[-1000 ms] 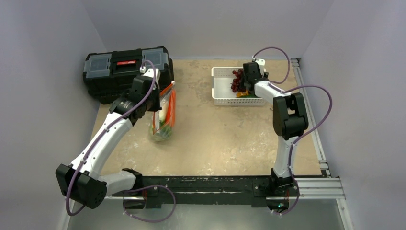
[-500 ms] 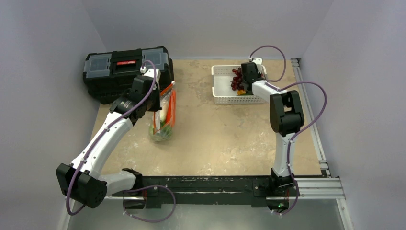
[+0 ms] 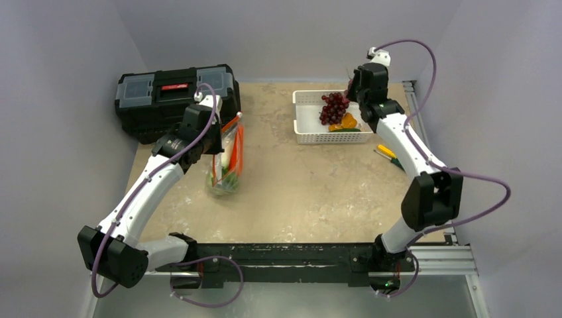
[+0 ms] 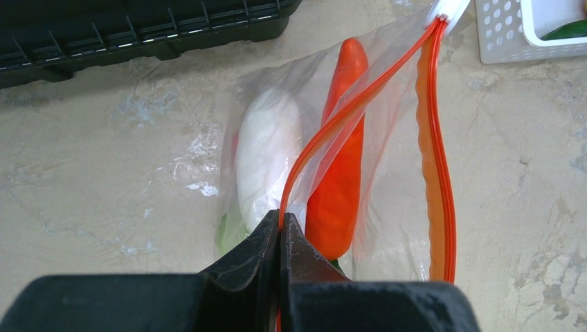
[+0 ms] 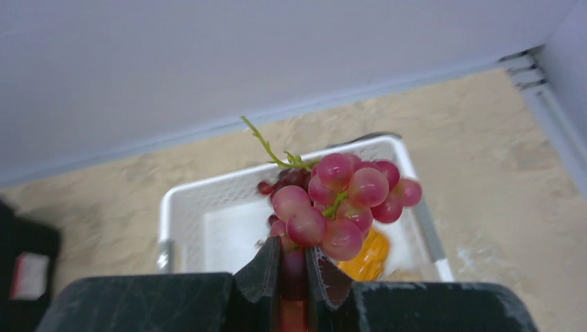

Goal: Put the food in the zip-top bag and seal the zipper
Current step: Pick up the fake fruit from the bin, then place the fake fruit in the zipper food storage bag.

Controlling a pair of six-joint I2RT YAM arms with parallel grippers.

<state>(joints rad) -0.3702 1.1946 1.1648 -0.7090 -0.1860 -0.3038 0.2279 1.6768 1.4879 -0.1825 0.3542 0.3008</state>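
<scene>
The right tool [image 5: 293, 268], pinched on just a low grape of the grape bunch [image 5: 339, 200] above the white basket [image 5: 228, 238], could shed it in transit, or miss the narrow mouth of the zip-top bag [image 4: 270, 145] on the desk [image 4: 104, 173], whose zipper [image 4: 436, 173] the left tool [image 4: 280, 225] clamped.

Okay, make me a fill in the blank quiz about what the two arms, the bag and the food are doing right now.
The left gripper is shut on the zip-top bag's orange-red ____.
Inside that bag, beside the white bulb, lies an orange ____.
The right gripper is shut on a bunch of ____.
In the right wrist view, a white plastic ____ shows behind that bunch.
Missing words: zipper; carrot; grapes; basket.
</scene>
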